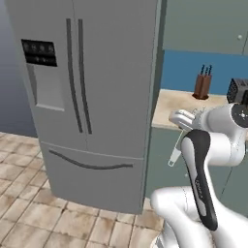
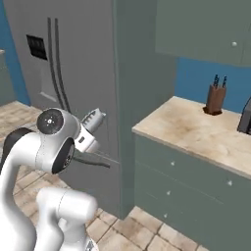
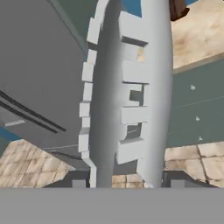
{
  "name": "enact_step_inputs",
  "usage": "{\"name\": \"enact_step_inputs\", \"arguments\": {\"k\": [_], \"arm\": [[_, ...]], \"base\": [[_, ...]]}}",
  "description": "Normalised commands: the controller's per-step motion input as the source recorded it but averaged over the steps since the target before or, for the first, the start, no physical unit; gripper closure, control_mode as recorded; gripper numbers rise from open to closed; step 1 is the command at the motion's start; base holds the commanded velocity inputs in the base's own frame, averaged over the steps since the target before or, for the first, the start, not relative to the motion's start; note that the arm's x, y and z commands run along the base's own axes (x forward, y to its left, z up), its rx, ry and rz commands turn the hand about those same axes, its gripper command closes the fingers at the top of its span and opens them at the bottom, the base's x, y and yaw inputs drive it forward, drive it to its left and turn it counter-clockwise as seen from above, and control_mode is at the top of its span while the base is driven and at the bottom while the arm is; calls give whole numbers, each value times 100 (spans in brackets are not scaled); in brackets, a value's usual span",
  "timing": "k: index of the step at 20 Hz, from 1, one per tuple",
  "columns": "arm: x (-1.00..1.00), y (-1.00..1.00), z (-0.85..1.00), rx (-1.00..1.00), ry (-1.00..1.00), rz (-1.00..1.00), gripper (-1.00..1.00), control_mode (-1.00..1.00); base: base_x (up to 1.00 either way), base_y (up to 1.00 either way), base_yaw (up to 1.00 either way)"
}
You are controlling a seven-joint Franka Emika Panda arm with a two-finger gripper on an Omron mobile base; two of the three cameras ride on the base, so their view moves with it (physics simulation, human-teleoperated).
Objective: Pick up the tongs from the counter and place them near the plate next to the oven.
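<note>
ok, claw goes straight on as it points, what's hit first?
Probably the grey-green cabinet front under the beige marbled counter, beside the tall grey fridge. The slim silvery metal tongs it grips would touch first. Depth unclear.

The arm has glossy white rounded links, dark grey-black joint covers and a round grey joint cap.

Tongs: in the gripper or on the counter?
In the gripper: hand view shows the tongs rising from between the fingertips, and left base view shows them off the counter, by the fridge.
</note>
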Motion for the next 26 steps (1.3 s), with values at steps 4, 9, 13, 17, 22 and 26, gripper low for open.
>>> {"name": "enact_step_inputs", "arguments": {"k": [4, 9, 13, 17, 22, 26], "arm": [[0, 0, 0, 0, 0, 0, 100, 100], [0, 0, 0, 0, 0, 0, 100, 100], [0, 0, 0, 0, 0, 0, 100, 100], [0, 0, 0, 0, 0, 0, 100, 100], [0, 0, 0, 0, 0, 0, 100, 100], [0, 0, 0, 0, 0, 0, 100, 100]], "base": [[-31, 100, 59], [-12, 93, 61], [4, 83, 54], [59, 59, 44], [99, 19, 32], [100, -8, 30]]}}
